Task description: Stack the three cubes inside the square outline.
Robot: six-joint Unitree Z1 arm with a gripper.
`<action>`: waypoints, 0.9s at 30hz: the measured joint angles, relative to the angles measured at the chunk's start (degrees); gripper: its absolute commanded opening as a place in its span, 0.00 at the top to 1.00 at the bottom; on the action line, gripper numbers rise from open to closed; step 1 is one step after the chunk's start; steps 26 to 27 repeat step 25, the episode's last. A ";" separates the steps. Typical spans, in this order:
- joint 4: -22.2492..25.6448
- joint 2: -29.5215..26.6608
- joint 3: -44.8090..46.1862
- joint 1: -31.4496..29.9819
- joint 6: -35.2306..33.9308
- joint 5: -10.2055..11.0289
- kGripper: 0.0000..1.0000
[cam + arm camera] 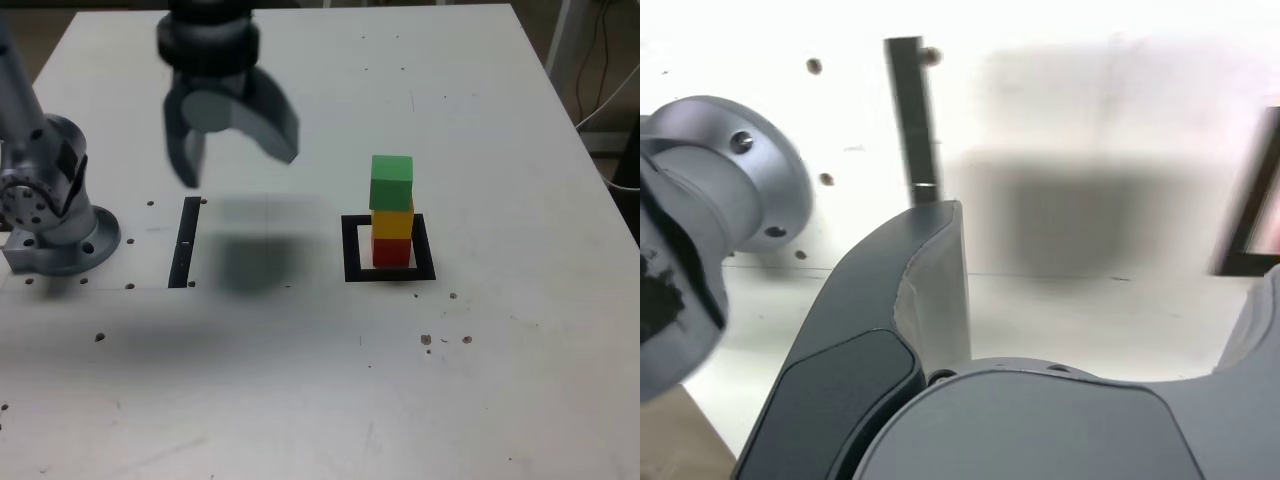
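A: "The dark grey, curved pincer (239, 168), nearest: its state?"

B: "Spread wide. To its right, exterior view: matte green cube (391, 183) atop yellow cube (392, 223) atop red cube (391, 253), inside a black square outline (352, 250)."

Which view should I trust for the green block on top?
The exterior view: it shows the matte green cube whole, topping the yellow and red cubes. The wrist view shows none of it, only part of the square black outline around the stack.
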 measured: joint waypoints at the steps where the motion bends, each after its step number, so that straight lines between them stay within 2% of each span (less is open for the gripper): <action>1: -0.41 -0.64 2.07 0.00 0.00 -0.01 0.01; 9: -5.52 -2.16 11.39 0.02 -0.24 -0.09 0.00; 14: -12.48 -2.49 18.72 0.02 -0.65 -0.73 0.00; 22: -17.97 -2.50 22.33 0.02 -0.65 -1.03 0.01; 27: -18.70 -2.19 22.53 0.02 -0.65 -1.03 0.01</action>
